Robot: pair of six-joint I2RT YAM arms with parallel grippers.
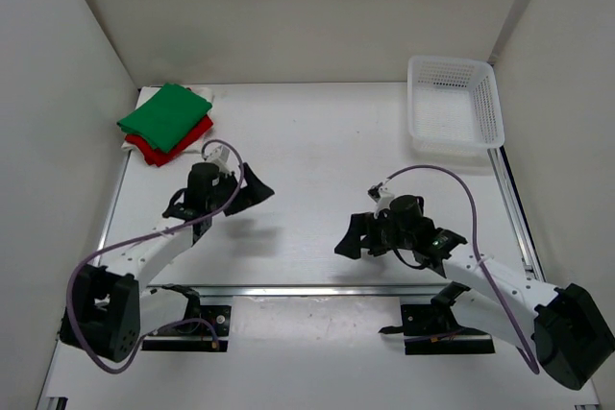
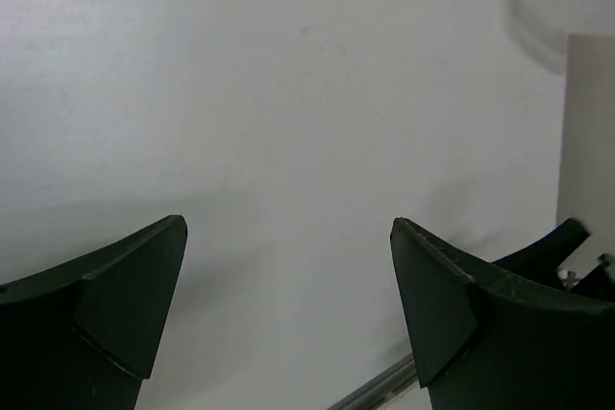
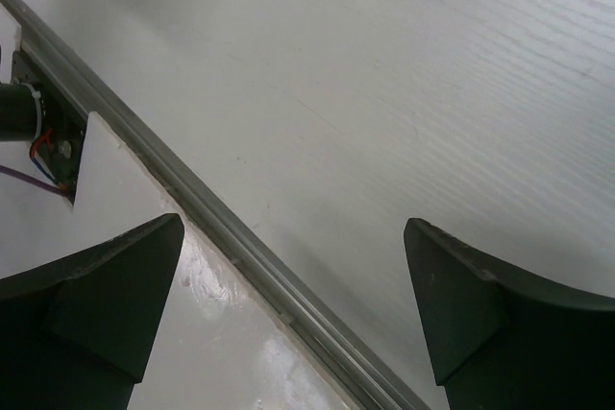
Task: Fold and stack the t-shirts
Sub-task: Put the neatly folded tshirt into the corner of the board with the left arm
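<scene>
The t-shirts are lying stacked in the table's (image 1: 317,132) far-left corner, close against the left wall. The green shirt (image 1: 165,114) is sitting on top, the red shirt (image 1: 156,148) is showing under its near edge, and the cream shirt (image 1: 146,96) is peeking out at the bottom of the pile. No print or label is showing on any of them.

The left gripper (image 1: 258,185) is hovering just near of the stack and apart from it, with its tips pointing toward the middle of the table. In the left wrist view its jaws (image 2: 288,304) are standing wide apart with only bare table showing between them.

The right gripper (image 1: 344,237) is hanging over the near-right part of the table, pointing left toward the other arm. Its jaws (image 3: 293,304) are also spread wide and gripping nothing, and a metal rail (image 3: 240,237) is running diagonally beneath them.

A white mesh basket (image 1: 495,108) is standing in the far-right corner, well apart from the shirts. The broad middle of the table between the stack, the basket and the two grippers is lying open. Walls are closing in the left, far and right sides, and rails (image 1: 307,289) are edging the near and right sides.
</scene>
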